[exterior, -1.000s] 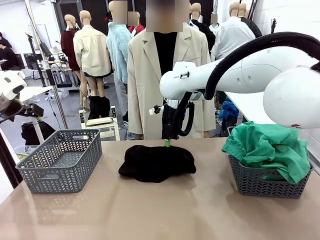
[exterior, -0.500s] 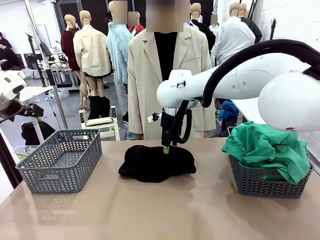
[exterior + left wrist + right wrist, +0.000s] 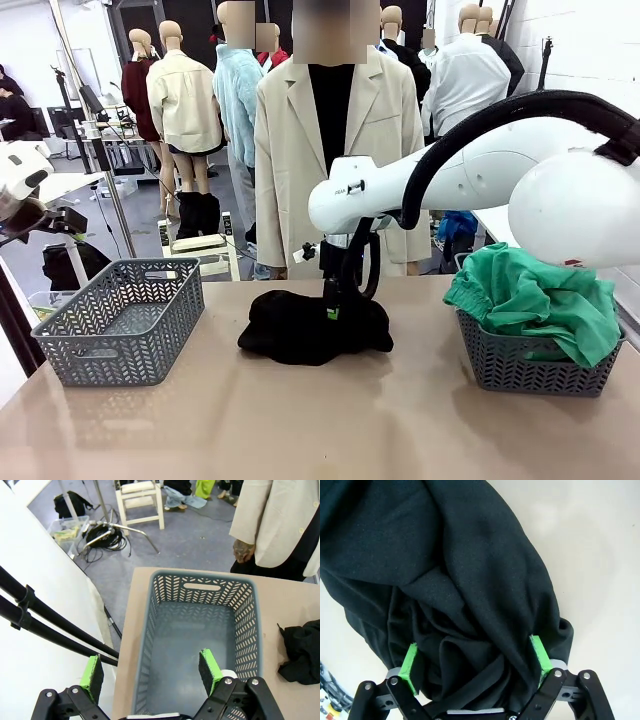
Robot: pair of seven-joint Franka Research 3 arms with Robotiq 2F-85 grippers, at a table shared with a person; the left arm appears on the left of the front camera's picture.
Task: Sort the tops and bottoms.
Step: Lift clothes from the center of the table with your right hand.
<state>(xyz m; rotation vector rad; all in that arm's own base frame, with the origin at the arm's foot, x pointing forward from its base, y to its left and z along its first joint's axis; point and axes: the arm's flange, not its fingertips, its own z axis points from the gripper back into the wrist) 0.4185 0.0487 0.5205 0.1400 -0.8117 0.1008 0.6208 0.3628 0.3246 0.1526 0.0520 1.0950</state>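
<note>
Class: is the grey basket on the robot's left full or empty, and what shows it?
Empty. In the left wrist view the grey basket shows its bare floor; the front view shows no cloth over its rim.

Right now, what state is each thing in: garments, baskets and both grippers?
Black garment: crumpled heap on the table, mid-table, between the baskets.
Green garment: piled in the right basket, spilling over its rim.
Left basket: upright, nothing inside.
Right gripper: open, pads down in the black garment's folds, cloth between them, not yet closed.
Left gripper: open, holding nothing, above the left basket.
</note>
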